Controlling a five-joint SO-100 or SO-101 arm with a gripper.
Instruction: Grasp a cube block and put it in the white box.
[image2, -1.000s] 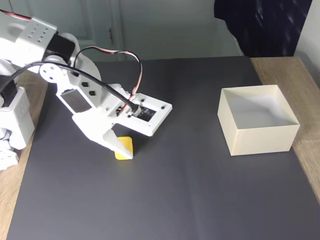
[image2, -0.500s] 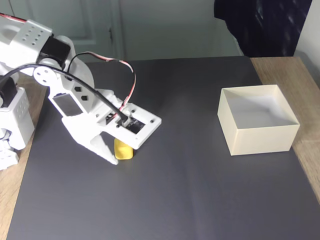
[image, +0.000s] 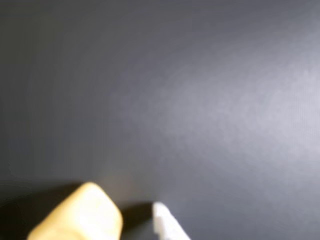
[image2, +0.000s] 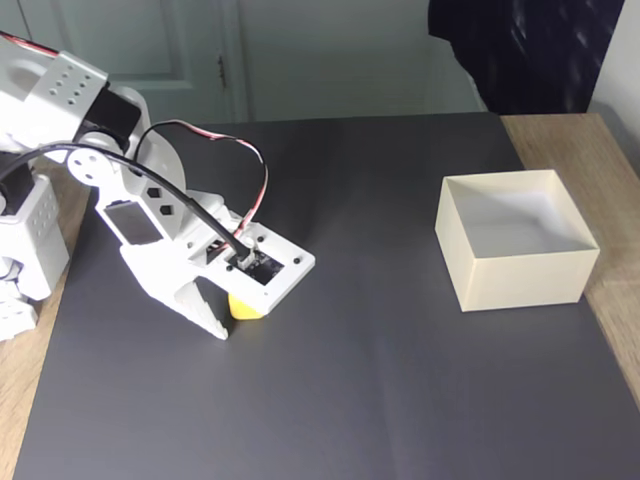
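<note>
The cube block (image2: 243, 306) sits flat on the dark mat (image2: 400, 380), no long axis; the gripper (image2: 232, 318) jaws straddle it, whether clamped I cannot tell; the white box (image2: 520, 278) stands far right.

I observed that my gripper (image2: 228, 318) dropped lower and leftward over the cube block (image2: 245, 306), covering more of it than before.

a broad stretch of dark mat (image2: 370, 380) is lying bare between the tool (image2: 228, 318) and the white box (image2: 515, 240), with nothing standing across it. the box's thin walls are rising as the one barrier on the right of the fixed view, its top lying open. the cube block (image2: 245, 307) is sitting tight under the tool's body.
</note>
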